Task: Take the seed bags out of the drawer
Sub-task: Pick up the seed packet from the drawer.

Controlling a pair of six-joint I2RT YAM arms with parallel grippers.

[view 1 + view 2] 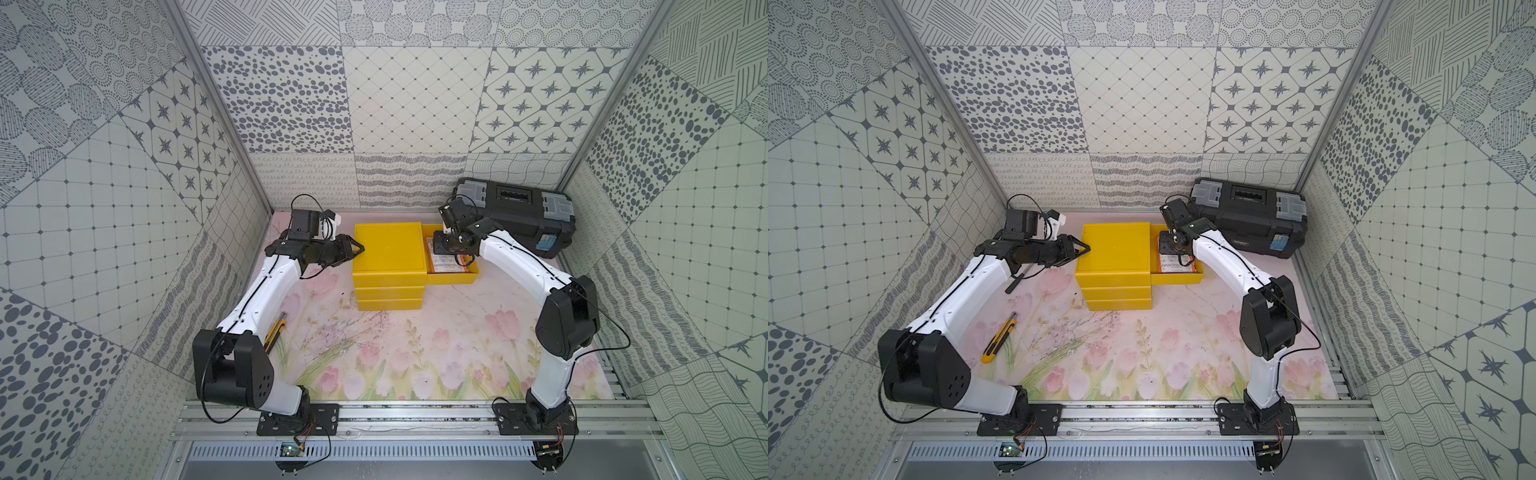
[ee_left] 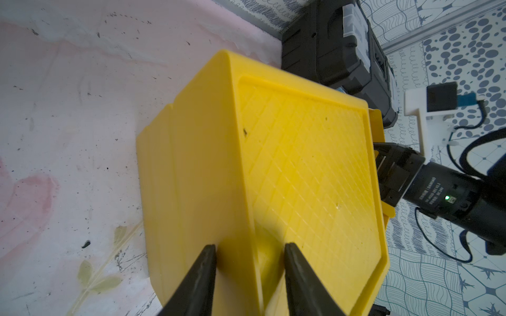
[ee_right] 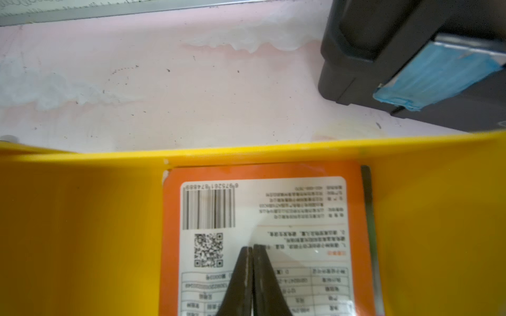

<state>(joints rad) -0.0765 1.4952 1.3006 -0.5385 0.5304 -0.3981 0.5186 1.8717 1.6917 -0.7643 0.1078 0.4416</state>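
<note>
Bench note: the drawer [image 1: 455,277], top of three, stood pulled out to the right of the yellow cube [image 1: 388,249]. The seed bags [image 1: 446,265] lay flat inside it, and none were out on the mat [image 1: 415,332] yet. The right gripper [image 3: 252,247] was down in the drawer with its fingertips pressed together, only a hairline seam between them, over the white label of the top bag [image 3: 262,210]. Whether any film was nipped in that seam could not be made out. How many bags lay under the top one was also unclear. The left gripper [image 2: 249,245] was part-open, its fingers straddling the cube's upper edge on the side away from the drawer. Whether it was pinching the cube or only resting there could not be told.

Risks, as judged:
- The film looked glossy and lay flat, so closed tips might lift away empty.
- The bag's far edge sat tight against the drawer wall, so a tilted lift could snag it there.
- A downward push on the extended drawer could tip or shift the cube if the left side was not holding firmly.
- The bags beneath might cling to the top one and drop partway.
</note>
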